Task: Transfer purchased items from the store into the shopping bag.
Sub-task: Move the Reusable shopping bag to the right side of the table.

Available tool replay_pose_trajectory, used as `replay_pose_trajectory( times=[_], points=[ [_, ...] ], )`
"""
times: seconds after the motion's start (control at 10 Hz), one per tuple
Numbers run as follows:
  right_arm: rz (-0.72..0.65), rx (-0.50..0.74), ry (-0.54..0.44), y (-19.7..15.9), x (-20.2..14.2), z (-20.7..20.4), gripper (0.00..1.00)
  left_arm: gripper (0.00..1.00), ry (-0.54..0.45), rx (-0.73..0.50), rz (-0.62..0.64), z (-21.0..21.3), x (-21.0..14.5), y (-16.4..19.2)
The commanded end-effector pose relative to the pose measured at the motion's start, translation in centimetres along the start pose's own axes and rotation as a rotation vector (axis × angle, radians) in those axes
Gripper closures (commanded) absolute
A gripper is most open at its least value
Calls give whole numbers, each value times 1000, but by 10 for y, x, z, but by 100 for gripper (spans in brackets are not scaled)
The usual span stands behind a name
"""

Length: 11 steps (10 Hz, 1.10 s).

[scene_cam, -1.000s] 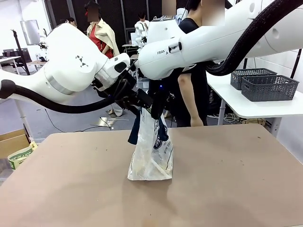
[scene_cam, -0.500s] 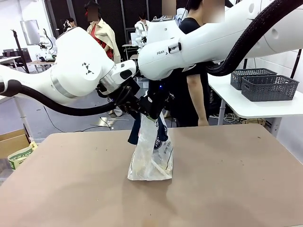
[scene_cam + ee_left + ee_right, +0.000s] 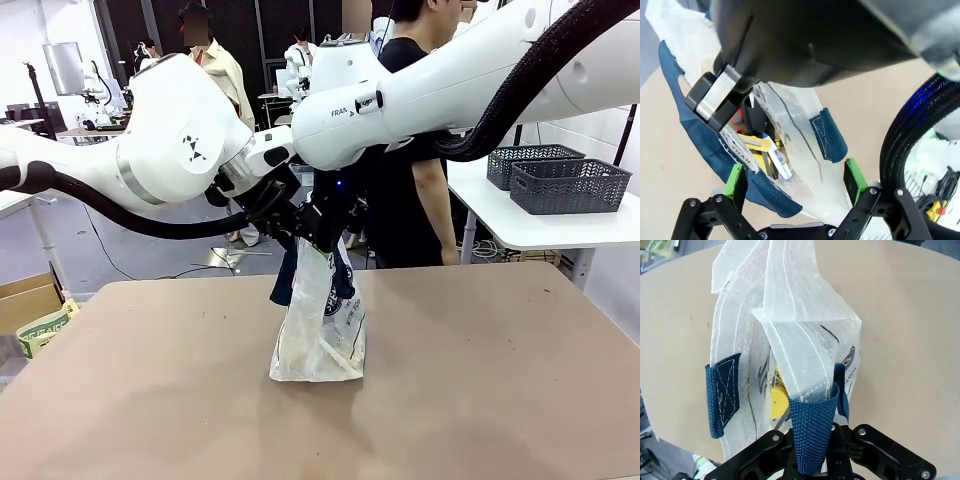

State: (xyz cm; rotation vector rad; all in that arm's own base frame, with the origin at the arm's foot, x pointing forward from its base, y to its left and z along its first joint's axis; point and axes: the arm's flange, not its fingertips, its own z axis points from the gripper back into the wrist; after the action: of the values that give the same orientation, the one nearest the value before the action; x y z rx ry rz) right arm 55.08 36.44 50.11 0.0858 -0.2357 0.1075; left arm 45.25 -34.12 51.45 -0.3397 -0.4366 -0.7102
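In the front view the grips above the shopping bag (image 3: 318, 335) overlap and are hard to make out; a yellow item (image 3: 759, 144) inside the bag shows through its wall, too unclear to name. The right gripper (image 3: 813, 452) is clamped on a navy strap handle (image 3: 811, 427), the bag hanging just below it onto the table (image 3: 500, 380). The left gripper (image 3: 795, 182) stands with jaws wide apart, the bag's top just beyond and between them.

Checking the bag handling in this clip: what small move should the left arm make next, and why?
Probably close the left jaws on the loose blue handle. They stand open astride the shopping bag rim, while the right jaws are shut on the other handle, so a second grip would spread the mouth.
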Motion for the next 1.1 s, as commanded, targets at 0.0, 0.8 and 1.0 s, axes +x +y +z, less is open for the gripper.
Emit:
replay_pose_trajectory(
  times=[0.0,0.8,1.0],
  points=[
    [-19,38,0,3,4,-4,100,0,4,37,9,-5,12,-3],
    [-20,44,1,2,4,-4,100,100,-30,39,29,-4,9,0],
    [-21,47,2,2,4,-4,100,100,-45,14,39,0,5,3]
  ],
)
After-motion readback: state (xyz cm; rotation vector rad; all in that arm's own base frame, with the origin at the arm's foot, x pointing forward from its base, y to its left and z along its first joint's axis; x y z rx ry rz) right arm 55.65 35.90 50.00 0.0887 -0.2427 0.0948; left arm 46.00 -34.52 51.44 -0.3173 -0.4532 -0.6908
